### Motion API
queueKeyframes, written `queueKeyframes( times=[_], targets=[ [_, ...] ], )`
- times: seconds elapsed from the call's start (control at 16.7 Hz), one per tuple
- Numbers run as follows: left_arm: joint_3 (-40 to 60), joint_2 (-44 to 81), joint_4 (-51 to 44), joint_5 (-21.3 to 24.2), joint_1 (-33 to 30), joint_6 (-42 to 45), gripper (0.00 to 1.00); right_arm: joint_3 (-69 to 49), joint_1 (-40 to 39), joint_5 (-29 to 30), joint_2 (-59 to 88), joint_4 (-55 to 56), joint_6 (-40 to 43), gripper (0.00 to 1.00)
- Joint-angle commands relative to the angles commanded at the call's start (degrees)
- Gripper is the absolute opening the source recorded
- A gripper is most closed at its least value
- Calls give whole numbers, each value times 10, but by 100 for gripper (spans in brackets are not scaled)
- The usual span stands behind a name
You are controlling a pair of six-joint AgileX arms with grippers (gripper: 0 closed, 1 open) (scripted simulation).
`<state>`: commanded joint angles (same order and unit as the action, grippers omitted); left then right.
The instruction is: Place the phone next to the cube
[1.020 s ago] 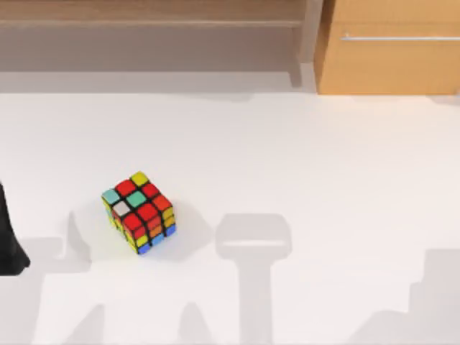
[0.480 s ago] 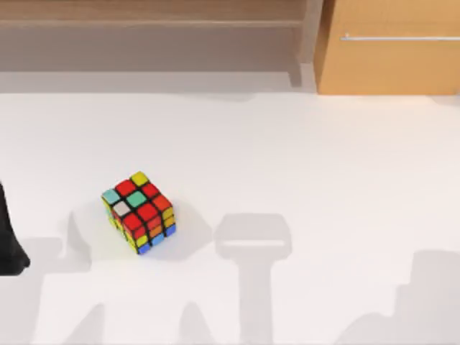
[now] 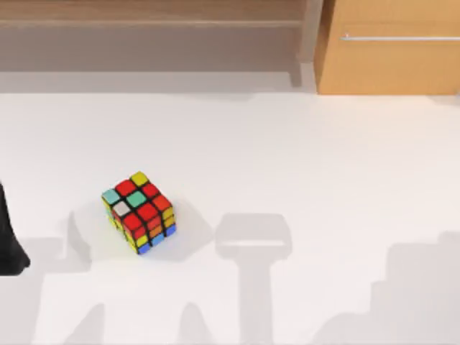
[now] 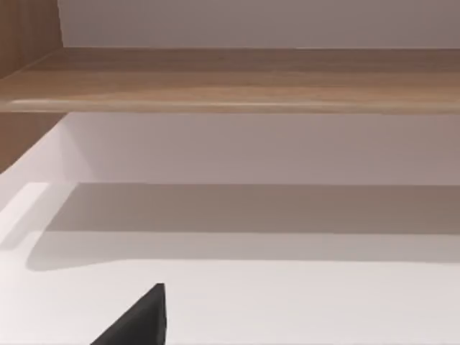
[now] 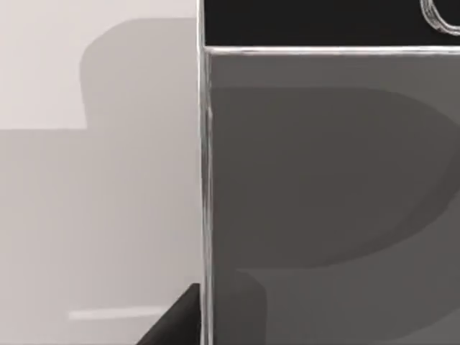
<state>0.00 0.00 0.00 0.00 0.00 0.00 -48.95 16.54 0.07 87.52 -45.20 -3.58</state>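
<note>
Shadow and a dark sliver of the left arm (image 3: 8, 241) mark the top view's left edge, where that arm sits parked; whether its end effector is open or closed I cannot tell. Just to its right on the white tabletop (image 3: 302, 158), the puzzle cube (image 3: 139, 212) stands alone, corner turned toward the camera. Further right, the right wrist view looks closely down on the phone (image 5: 323, 180), a flat grey slab held up off the tabletop with its dark end strip and small ring (image 5: 442, 13) at one end; that end effector is closed on the phone. The phone looks rigid, thin and smooth, probably slippery and light, so pinching across its long edges near the middle seems safest, squarely to avoid tipping.
</note>
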Motion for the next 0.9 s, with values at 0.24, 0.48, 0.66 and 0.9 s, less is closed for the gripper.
queueKeyframes(
  times=[0.24, 0.48, 0.66, 0.9],
  targets=[
    [0, 0, 0, 0, 0, 0, 100, -102, -27, 2, 13, -18, -18, 0],
    [0, 0, 0, 0, 0, 0, 100, -230, -74, 5, 58, -45, -46, 0],
    [0, 0, 0, 0, 0, 0, 100, -328, -120, 7, 98, -73, -75, 0],
    [0, 0, 0, 0, 0, 0, 100, -444, -193, 8, 160, -116, -124, 0]
  ],
)
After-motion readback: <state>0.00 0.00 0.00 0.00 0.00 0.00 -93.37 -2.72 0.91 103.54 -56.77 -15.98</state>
